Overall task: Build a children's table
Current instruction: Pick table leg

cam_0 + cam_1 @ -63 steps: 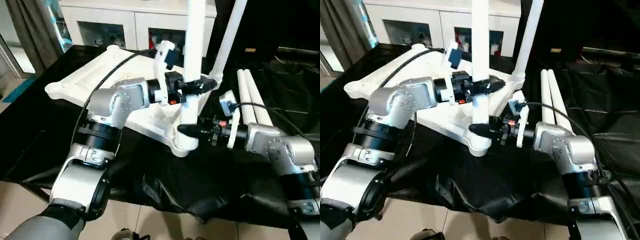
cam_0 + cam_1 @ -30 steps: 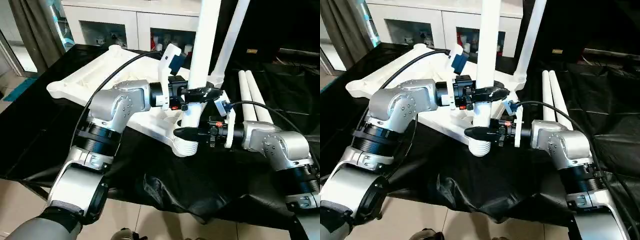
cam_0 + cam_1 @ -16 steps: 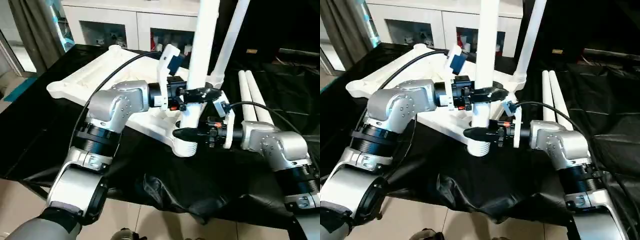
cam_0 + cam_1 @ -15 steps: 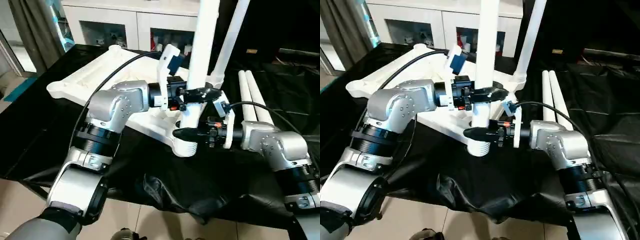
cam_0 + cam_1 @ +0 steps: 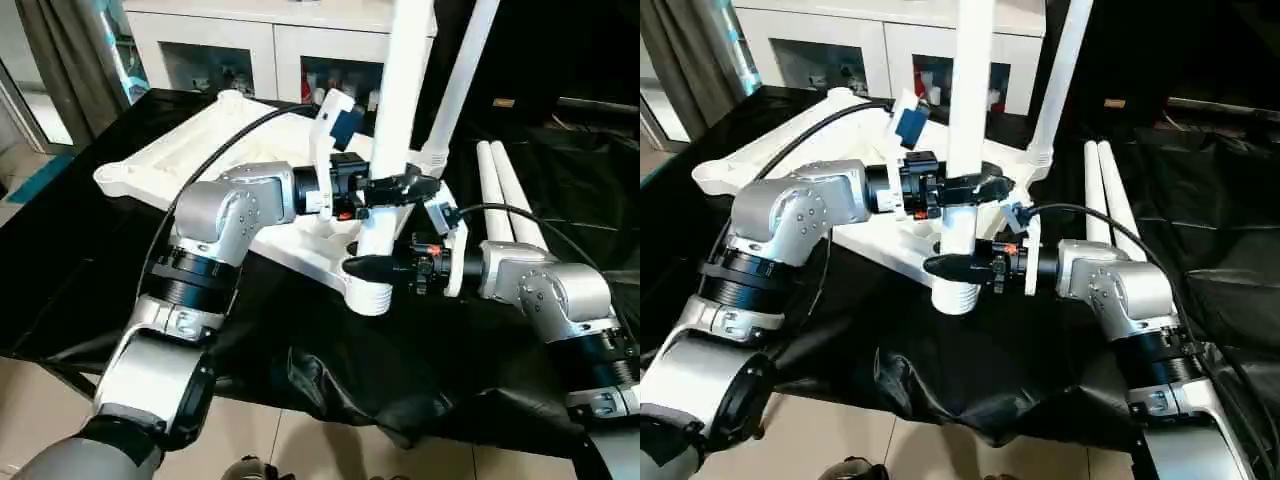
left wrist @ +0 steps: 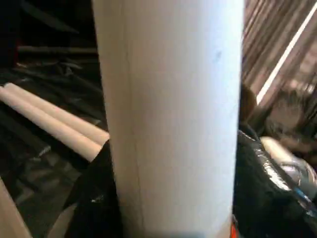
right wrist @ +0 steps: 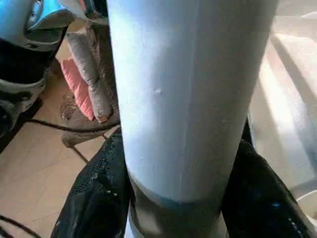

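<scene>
white plastic makes up the tabletop point(image 5: 210, 165), which is laid upside down on a black sheet point(image 5: 330, 370) spread over the work surface, its ribbed underside facing up. one upright leg point(image 5: 398, 110) is stood in the near corner socket point(image 5: 368, 292) at the edge closest to the robot, and it is gripped from both sides. the left gripper point(image 5: 400, 187) is clenched around this leg partway up, its black fingers point(image 6: 94, 198) seen pressed against either flank of the tube in the left wrist view. the right gripper point(image 5: 372, 266) is clenched around the same leg lower down, just above the socket, with its fingers point(image 7: 96, 198) wrapped on both sides of the tube in the right wrist view. a second leg point(image 5: 455, 85) is seen standing at the tabletop's corner behind, leaning slightly to the right. two more legs point(image 5: 505, 200) are laid side by side, touching, on the sheet to the robot's right of the tabletop. a white cabinet point(image 5: 270, 45) with glass doors is seen beyond the table's far edge.
</scene>
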